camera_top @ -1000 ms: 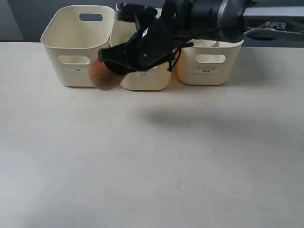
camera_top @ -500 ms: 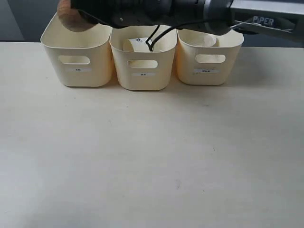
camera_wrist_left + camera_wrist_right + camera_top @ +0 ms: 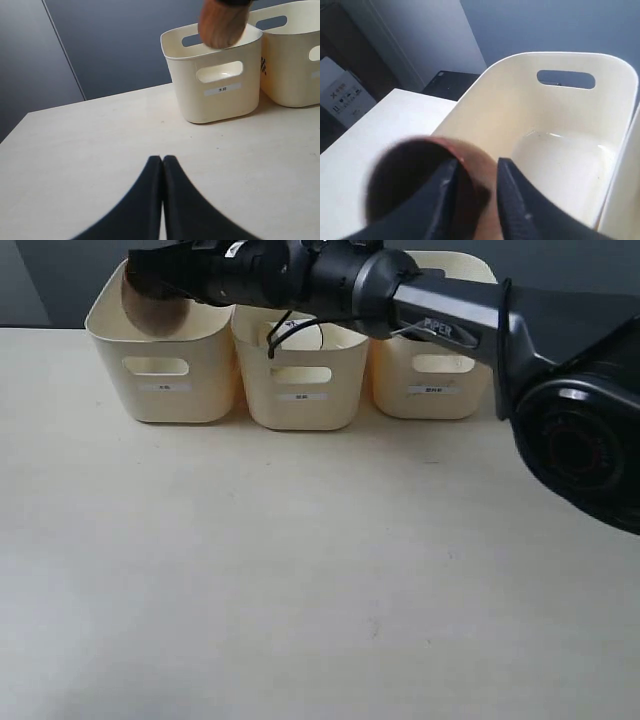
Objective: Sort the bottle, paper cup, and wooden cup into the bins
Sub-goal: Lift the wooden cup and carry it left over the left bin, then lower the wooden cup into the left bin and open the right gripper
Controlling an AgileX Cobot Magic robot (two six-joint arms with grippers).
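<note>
Wooden cup (image 3: 150, 310) is warm brown with visible grain, dark inside at the mouth; the right gripper (image 3: 472, 172) on it is black, and so are the left gripper (image 3: 162, 165) fingers. All three bins (image 3: 165, 400) are plain cream with small white front labels in dark print, and the middle one shows a small dark checker-like mark on its side in the left wrist view. Table (image 3: 300, 570) is pale beige, backdrop dark blue-grey.

We see our right gripper (image 3: 472, 192) pinching the wooden cup's (image 3: 420, 185) rim, one finger inside, one outside, just above the cream bin (image 3: 570, 125), whose pale floor lies beneath it
</note>
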